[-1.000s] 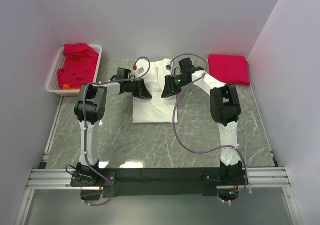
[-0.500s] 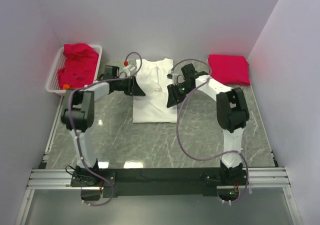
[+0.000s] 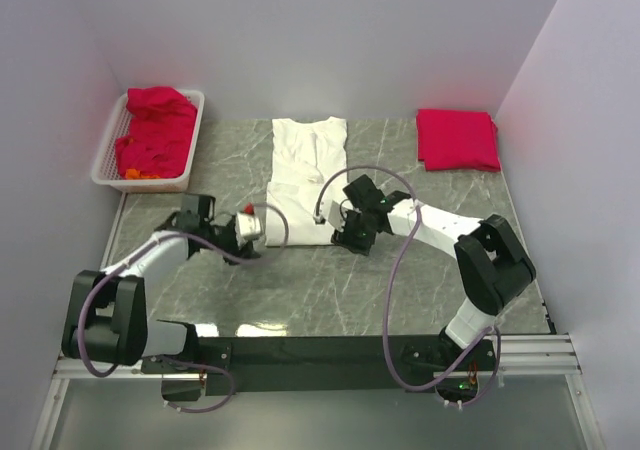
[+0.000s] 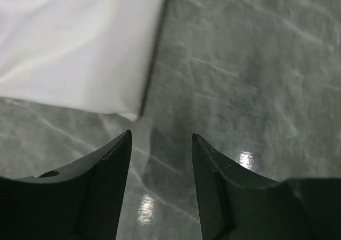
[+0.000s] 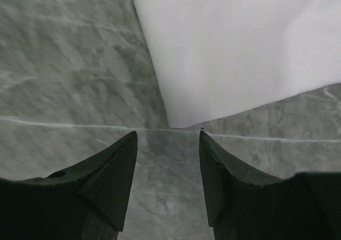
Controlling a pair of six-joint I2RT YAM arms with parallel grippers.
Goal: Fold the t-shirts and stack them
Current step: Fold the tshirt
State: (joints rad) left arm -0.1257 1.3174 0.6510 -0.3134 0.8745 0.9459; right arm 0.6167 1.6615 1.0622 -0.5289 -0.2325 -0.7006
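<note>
While my left gripper [image 4: 160, 136] and right gripper [image 5: 168, 133] hover with jaws parted, holding nothing, the one white t-shirt [image 3: 305, 170] lies just ahead of both, a near corner by each. One folded red t-shirt [image 3: 457, 138] sits well beyond my right gripper. A red heap [image 3: 155, 130] that I cannot count fills the one basket [image 3: 108, 155] beyond my left.

The table [image 3: 300, 290] is grey-green marble-look stone, polished and glossy, catching light. The white t-shirt [image 3: 305, 155] is soft matt cloth, as are the red t-shirts [image 3: 457, 138]. The basket [image 3: 109, 155] is white plastic. The left gripper [image 4: 161, 135] has dull black fingers [image 4: 104, 186], plastic I'd guess.
</note>
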